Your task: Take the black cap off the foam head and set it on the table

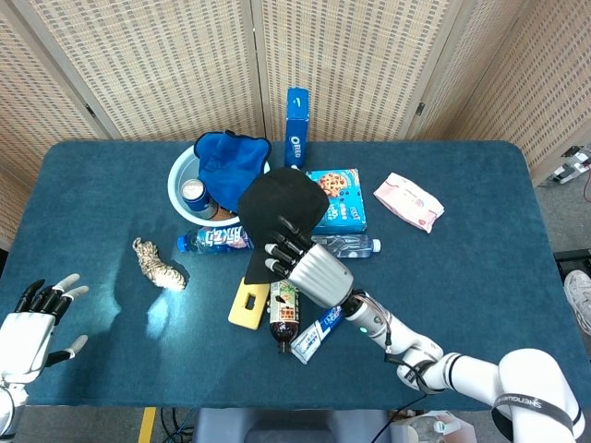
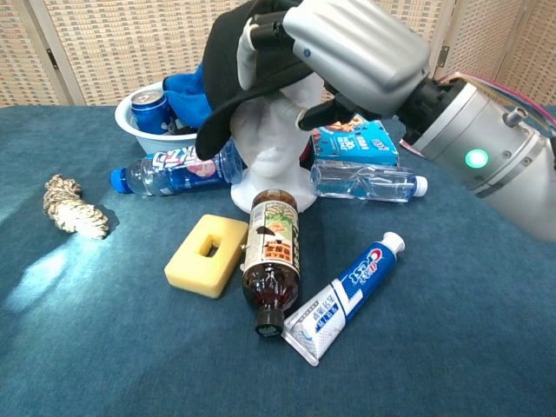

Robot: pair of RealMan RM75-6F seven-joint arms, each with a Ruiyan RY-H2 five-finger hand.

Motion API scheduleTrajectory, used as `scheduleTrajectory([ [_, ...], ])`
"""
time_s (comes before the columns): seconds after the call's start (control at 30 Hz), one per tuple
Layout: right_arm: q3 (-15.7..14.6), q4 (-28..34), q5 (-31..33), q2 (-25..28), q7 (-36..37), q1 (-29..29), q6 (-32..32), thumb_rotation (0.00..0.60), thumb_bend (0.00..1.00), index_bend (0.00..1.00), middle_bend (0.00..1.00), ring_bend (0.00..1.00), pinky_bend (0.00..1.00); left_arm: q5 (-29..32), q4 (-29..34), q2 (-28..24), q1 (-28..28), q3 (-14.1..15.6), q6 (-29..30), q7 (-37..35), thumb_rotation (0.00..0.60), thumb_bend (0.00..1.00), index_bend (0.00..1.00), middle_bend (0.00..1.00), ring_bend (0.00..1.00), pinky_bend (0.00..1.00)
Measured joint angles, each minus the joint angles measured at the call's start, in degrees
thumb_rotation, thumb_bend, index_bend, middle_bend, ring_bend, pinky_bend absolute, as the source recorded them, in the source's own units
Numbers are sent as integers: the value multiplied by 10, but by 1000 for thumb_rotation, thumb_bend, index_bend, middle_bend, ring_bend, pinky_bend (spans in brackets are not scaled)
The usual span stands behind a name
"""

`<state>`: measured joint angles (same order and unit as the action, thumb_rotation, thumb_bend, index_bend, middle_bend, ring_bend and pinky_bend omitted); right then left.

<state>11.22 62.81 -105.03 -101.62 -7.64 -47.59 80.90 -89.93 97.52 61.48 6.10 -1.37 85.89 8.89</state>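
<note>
My right hand (image 2: 347, 54) grips the black cap (image 2: 224, 80) by its brim and holds it tilted above the white foam head (image 2: 274, 146), whose face now shows beneath the brim. In the head view the cap (image 1: 280, 209) and the right hand (image 1: 309, 269) cover the foam head. The left hand (image 1: 28, 330) rests at the table's near left corner, fingers apart, holding nothing.
Around the head's base lie a yellow sponge (image 2: 207, 254), a brown bottle (image 2: 272, 261), a toothpaste tube (image 2: 346, 294) and two water bottles (image 2: 365, 182) (image 2: 169, 169). A white bowl (image 1: 177, 185) with blue cloth and a can stands behind. Cookie boxes (image 1: 338, 197), a pink packet (image 1: 407, 201) and a rope toy (image 1: 159, 263) lie nearby.
</note>
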Motion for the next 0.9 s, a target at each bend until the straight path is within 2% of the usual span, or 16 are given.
scheduleTrajectory([
  [0.5, 62, -6, 45, -17, -20, -49, 0, 600, 604, 719, 391, 187, 28, 2, -1, 0, -1, 2, -1, -3, 600, 170, 255, 145, 180, 72],
  [0.9, 119, -57, 78, -31, -62, -108, 6, 600, 604, 760, 422, 209, 27, 6, -5, -2, 0, 2, -6, -12, 600, 170, 258, 145, 180, 72],
])
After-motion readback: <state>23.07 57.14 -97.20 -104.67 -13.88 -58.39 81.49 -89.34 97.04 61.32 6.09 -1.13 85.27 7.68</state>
